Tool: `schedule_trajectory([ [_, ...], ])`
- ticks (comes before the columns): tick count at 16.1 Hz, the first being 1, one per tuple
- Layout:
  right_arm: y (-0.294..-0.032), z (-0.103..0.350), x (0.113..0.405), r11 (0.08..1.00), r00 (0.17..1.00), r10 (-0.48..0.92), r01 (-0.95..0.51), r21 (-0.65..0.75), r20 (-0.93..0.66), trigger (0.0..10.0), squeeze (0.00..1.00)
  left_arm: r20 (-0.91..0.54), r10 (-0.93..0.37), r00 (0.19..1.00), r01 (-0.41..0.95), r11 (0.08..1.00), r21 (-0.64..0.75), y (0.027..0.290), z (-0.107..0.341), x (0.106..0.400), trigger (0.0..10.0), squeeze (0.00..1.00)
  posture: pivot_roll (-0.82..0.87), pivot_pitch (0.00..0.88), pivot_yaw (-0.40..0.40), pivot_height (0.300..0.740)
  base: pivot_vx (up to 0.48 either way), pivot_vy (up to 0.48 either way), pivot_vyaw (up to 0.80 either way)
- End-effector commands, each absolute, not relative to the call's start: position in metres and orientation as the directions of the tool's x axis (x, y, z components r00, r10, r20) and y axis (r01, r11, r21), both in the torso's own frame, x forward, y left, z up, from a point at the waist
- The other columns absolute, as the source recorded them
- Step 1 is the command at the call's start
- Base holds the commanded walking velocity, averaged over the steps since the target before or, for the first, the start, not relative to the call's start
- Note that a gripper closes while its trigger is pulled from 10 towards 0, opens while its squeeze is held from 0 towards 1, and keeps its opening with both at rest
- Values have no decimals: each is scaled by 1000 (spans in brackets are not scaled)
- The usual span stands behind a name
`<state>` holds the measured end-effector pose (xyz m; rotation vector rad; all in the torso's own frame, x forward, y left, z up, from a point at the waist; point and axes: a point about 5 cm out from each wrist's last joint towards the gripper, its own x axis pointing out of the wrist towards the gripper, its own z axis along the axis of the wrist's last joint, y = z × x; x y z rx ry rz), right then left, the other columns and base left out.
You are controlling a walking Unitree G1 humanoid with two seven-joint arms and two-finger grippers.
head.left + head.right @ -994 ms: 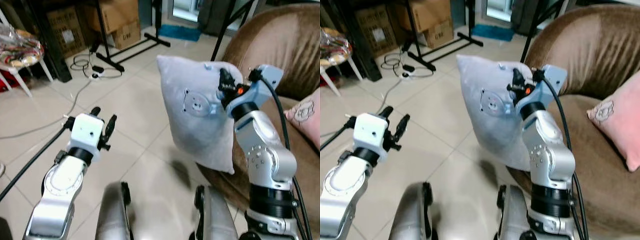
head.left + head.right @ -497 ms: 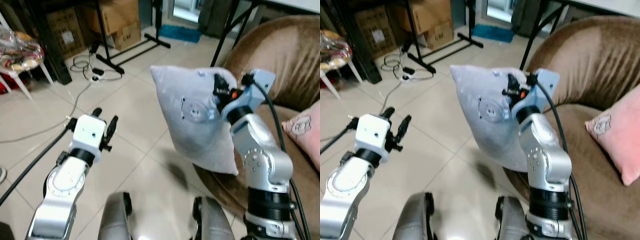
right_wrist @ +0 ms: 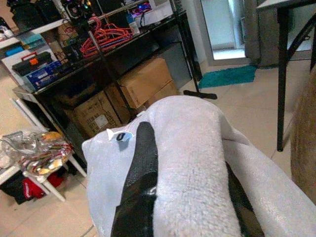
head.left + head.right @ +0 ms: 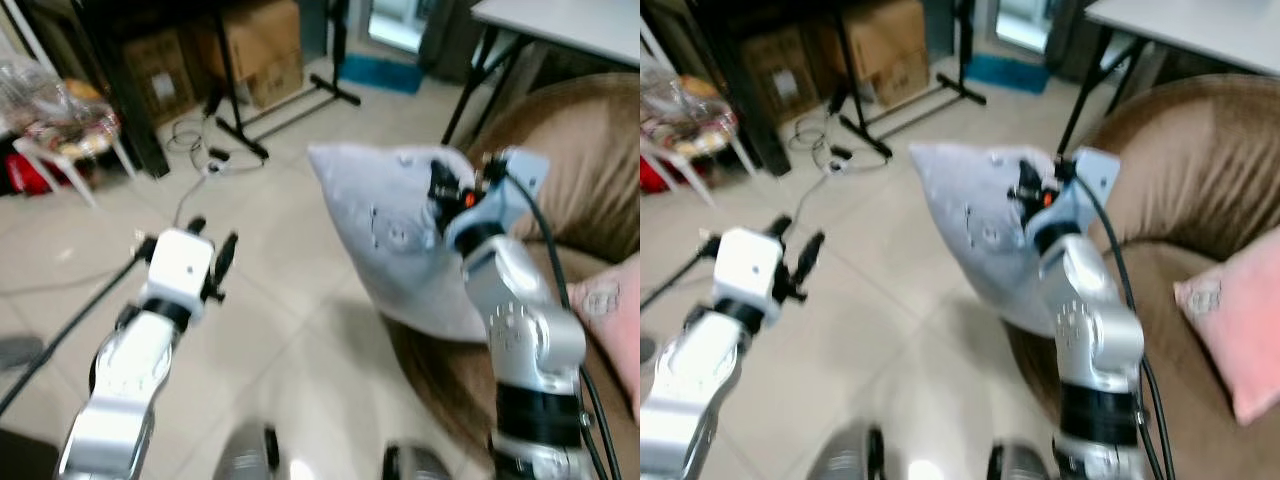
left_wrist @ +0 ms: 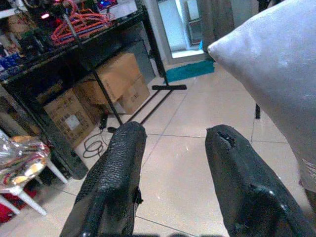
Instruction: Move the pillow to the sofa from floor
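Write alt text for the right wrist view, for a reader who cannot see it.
The right end effector clamps a grey pillow, one black finger pressed into the fabric. Behind it are cardboard boxes under a dark shelf and a teal mat on the tiled floor.

Left end effector parted; pillow beside

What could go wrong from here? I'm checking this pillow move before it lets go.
The right gripper pinches only a fold near the top of the grey pillow, so it could slip out. The pillow hangs at the brown sofa's front edge, partly over the tiled floor; released now, it might drop off. The pink cushion already takes up seat space.
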<state>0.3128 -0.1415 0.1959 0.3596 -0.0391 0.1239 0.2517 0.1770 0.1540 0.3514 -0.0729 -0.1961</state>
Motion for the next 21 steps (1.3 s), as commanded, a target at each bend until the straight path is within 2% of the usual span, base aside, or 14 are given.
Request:
schedule_trajectory([
  [1,-143,204,312,932,989,98,-130,339,108,10000,0,23,-224,974,201,912,358,174,151,252,10000,0,2,0,6,740,0,0,0],
  [6,-145,200,312,933,992,80,-108,342,95,10000,0,21,-226,974,204,913,352,174,151,252,10000,0,4,0,10,740,0,0,0],
  [8,-137,199,311,936,987,132,-156,315,97,10000,0,21,-214,977,193,915,355,176,151,252,10000,0,4,0,12,740,0,0,0],
  [11,-124,183,312,937,981,195,-191,293,15,10000,0,39,-189,981,166,929,331,178,153,253,10000,0,9,0,7,740,0,0,0],
  [16,-116,172,315,932,975,219,-198,303,-37,10000,0,54,-190,980,165,937,309,180,157,255,10000,0,20,0,2,740,0,0,-765],
  [21,-114,167,319,932,976,211,-183,314,-55,10000,0,58,-199,978,173,939,296,180,159,254,10000,0,26,0,4,740,303,0,-788],
])
